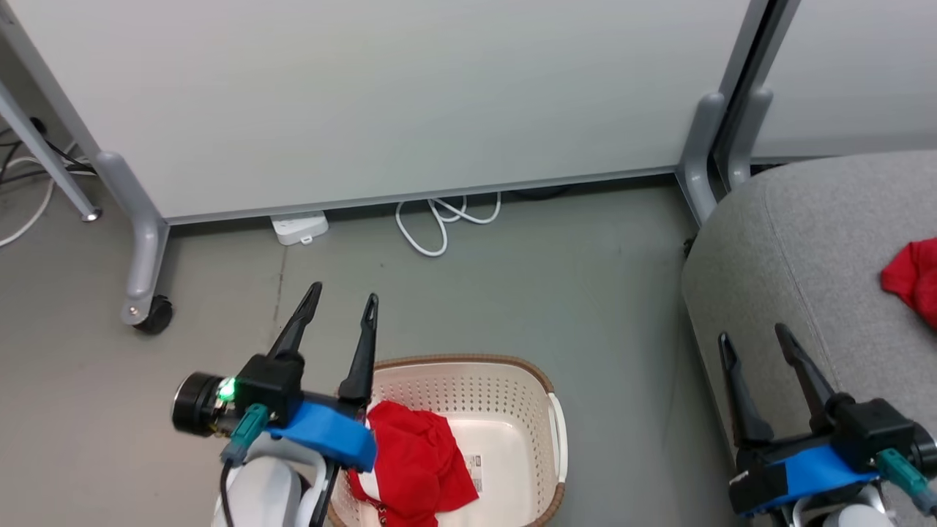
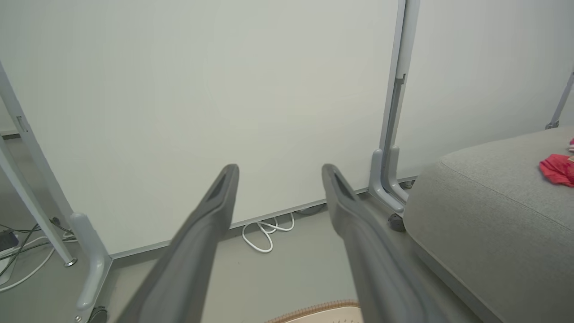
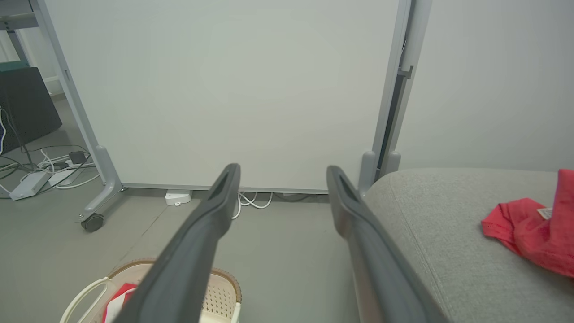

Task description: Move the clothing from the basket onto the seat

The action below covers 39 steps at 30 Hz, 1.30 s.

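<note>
Head view notes.

- The basket [image 1: 468, 362] is sitting on the floor [image 1: 585, 293] at 6 o'clock. A red garment [image 1: 417, 461] is lying crumpled against its 9 o'clock wall, leaving the label sticker [image 1: 474, 472] showing on the bare bottom.
- The seat [image 1: 790, 249] is filling the 3 o'clock side, with a strip of floor between it and the basket.
- A second red garment [image 1: 915, 278] is lying on the seat at the frame's 3 o'clock edge. I'm judging that one as delivered, so the task is about half done.
- The left gripper [image 1: 344, 293] is hovering over the basket's 9 o'clock rim. Its fingers are spread apart and carrying nothing, and they are pointing to 12 o'clock at the partition [image 1: 366, 95].
- The right gripper [image 1: 752, 333] is hanging at 4 o'clock over the seat's near edge, fingers likewise apart and empty.
- The left arm is closest to the garment in the basket, so it is probably the one to dip in. The right looks to be keeping clear.
</note>
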### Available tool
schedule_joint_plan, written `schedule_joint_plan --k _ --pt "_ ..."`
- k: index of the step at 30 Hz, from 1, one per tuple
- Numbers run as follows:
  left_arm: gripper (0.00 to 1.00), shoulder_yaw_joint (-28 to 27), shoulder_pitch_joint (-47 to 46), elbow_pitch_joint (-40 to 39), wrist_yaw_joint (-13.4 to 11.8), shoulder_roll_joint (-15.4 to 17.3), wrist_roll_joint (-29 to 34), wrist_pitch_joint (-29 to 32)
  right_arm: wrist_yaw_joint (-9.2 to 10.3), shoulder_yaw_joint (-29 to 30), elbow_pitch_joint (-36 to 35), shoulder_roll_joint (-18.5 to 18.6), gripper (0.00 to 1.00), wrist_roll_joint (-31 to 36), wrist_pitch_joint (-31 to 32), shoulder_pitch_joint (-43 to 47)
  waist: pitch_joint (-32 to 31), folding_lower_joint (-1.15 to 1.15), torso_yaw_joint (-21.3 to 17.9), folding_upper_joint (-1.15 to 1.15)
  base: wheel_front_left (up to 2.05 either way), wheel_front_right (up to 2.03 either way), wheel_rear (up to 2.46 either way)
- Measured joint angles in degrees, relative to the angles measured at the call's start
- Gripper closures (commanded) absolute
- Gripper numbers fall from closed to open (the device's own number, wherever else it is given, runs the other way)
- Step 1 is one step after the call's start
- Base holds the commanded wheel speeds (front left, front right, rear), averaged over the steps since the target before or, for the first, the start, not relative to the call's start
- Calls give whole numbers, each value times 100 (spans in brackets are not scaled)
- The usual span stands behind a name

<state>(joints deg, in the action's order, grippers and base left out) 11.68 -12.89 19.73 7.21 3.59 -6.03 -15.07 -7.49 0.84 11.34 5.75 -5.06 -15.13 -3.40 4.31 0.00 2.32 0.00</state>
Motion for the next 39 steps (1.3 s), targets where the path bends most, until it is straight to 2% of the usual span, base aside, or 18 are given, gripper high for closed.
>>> schedule_joint_plan --k 9,16,29,34,39 --pt "0 1237 -1125 1149 19 464 -313 0 0 -122 -166 157 0 -18 0 -633 614 1 -318 0 0 0 0" --pt "0 2224 -1967 2113 20 704 -465 0 0 -230 -320 231 0 -48 0 -1168 1284 1 -592 0 0 0 0" --pt "0 4045 -3212 3845 21 855 -947 25 0 -474 -538 300 0 -23 0 -1969 2645 2 -1035 0 0 0 0" --pt "0 4664 -3523 4286 21 891 -1179 203 0 -617 -622 296 0 -23 0 -2286 3108 2 -1215 0 0 0 0" --pt "0 5165 -3821 4689 21 980 -1399 678 0 -711 -748 291 0 -23 0 -2554 3524 2 -1372 0 0 0 0"
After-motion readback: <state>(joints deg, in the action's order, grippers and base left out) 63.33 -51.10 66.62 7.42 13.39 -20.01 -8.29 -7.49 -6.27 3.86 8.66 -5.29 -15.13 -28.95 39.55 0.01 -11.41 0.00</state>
